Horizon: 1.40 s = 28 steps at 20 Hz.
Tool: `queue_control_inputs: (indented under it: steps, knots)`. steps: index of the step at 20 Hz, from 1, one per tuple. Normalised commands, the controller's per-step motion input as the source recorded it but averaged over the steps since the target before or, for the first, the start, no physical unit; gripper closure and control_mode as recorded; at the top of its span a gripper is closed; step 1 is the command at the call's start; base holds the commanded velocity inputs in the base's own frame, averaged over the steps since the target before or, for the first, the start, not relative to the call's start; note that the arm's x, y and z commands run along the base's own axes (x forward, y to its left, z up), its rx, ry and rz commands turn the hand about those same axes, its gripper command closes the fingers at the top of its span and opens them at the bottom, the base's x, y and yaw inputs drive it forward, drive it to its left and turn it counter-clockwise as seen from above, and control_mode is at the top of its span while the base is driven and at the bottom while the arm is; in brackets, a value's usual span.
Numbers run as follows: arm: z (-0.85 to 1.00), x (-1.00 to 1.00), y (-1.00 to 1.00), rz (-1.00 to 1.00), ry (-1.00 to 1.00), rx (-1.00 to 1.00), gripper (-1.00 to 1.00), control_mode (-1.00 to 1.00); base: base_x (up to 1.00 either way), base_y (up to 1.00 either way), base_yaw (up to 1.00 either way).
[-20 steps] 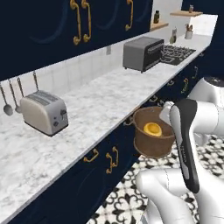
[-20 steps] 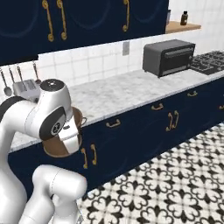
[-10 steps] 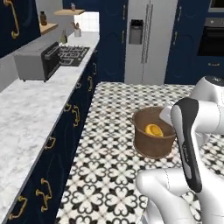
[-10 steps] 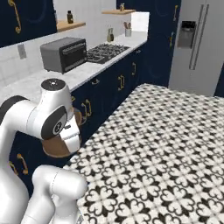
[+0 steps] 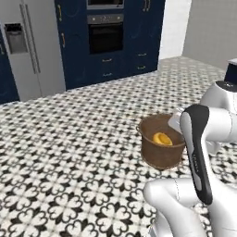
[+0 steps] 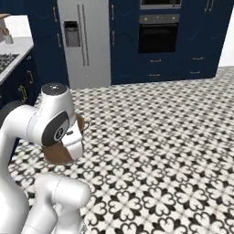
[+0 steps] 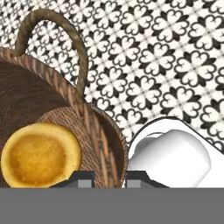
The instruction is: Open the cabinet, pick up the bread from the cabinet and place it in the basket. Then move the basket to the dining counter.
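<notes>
The gripper is clamped on the basket rim; the bread lies inside the basket.

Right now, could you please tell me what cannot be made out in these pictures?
- Claw: in the hand view the fingertips straddle the basket wall, but the bottom edge cuts them off, so contact is unclear.
- Basket in the right base view: mostly hidden behind the white arm.
- Bread: its lower edge is cut off in the hand view.
- Basket underside: unseen in every view.

Bare black-and-white patterned floor
</notes>
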Motion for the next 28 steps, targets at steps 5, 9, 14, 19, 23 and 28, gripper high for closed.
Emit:
queue_control_inputs:
  steps: [5,9,14,19,23,28]
  knots:
    - [0.00,0.00,0.00,0.00,0.00,0.00,1.00,1.00,0.03,-0.16,-0.88]
    - [0.00,0.00,0.00,0.00,0.00,0.00,1.00,1.00,0.39,-0.04,-0.75]
    - [0.00,0.00,0.00,0.00,0.00,0.00,1.00,1.00,0.66,-0.01,-0.69]
    - [0.00,0.00,0.00,0.00,0.00,0.00,1.00,1.00,0.91,0.07,-0.62]
    - [0.00,0.00,0.00,0.00,0.00,0.00,1.00,1.00,0.98,0.67,-0.50]
    - [0.00,0.00,0.00,0.00,0.00,0.00,1.00,1.00,1.00,0.99,-0.43]
